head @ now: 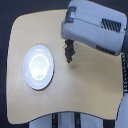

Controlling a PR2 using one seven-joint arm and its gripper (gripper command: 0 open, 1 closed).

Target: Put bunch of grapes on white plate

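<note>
Bunch of grapes [69, 51] hangs beside white plate [39, 66], not on it.

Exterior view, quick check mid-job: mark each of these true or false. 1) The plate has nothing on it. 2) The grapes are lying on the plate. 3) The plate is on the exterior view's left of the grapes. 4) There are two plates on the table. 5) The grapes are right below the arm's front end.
1) True: the white plate is bare.
2) False: the grapes are off the plate, over the wooden table.
3) True.
4) False: only one plate is on the table.
5) True: they hang under the gripper; whether its fingers are closed on them is too blurred to tell.
</note>
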